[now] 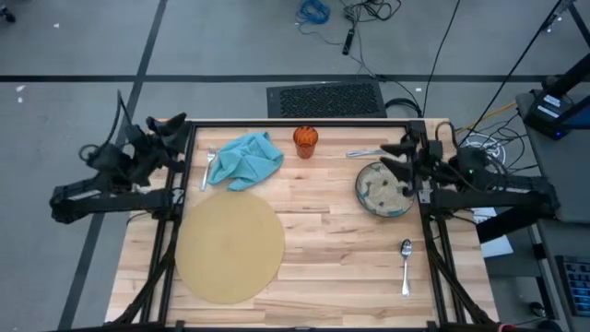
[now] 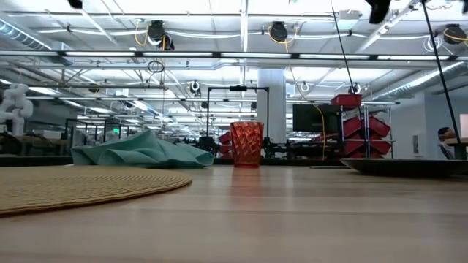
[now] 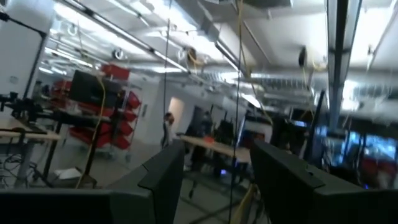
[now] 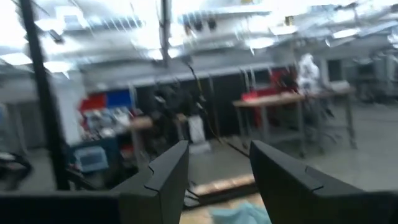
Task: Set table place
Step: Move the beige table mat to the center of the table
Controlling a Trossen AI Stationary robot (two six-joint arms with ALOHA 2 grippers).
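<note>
My left gripper [image 1: 175, 129] is moving in the air by the left rear corner of the surface [image 1: 323, 249], fingers spread, holding nothing. My right gripper [image 1: 398, 154] is moving in the air at the right side, likewise spread and empty. Both keep clear so the items stay reachable. The mat [image 1: 230, 247] lies front left, bare, ready to receive the dish. The napkin [image 1: 247, 159] is bunched behind it, the fork [image 1: 209, 169] at its left. The cup [image 1: 305, 140] stands upright at rear centre; the spoon [image 1: 405, 266] lies front right. In my judgement, nothing is set yet.
</note>
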